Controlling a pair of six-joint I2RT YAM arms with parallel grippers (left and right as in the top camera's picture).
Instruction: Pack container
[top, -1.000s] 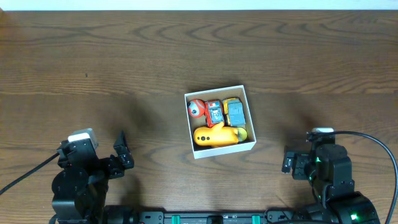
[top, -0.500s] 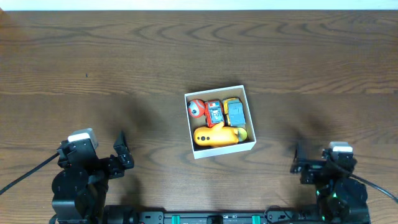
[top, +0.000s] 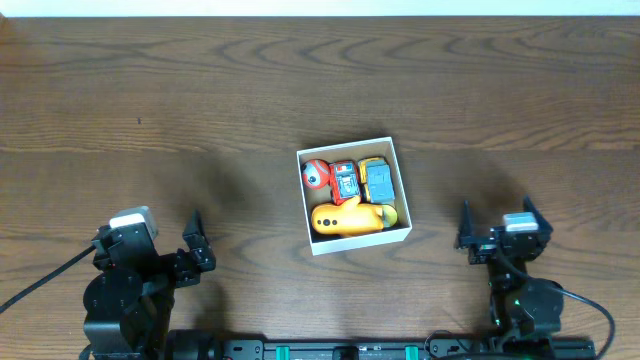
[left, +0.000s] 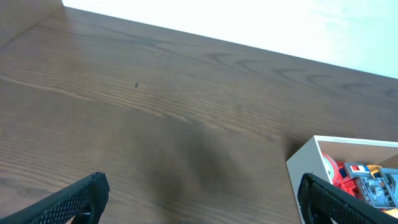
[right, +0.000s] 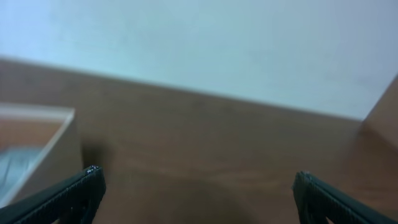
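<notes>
Container, toys fully visible only overhead, lies ahead-right of the left gripper and ahead-left of the right gripper, both spread wide, empty.

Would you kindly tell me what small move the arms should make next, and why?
Probably none beyond settling at rest. The toys in view, including the red toy car and the yellow toy, lie inside the container, and the left gripper and right gripper are both open and empty, well apart from it.
</notes>
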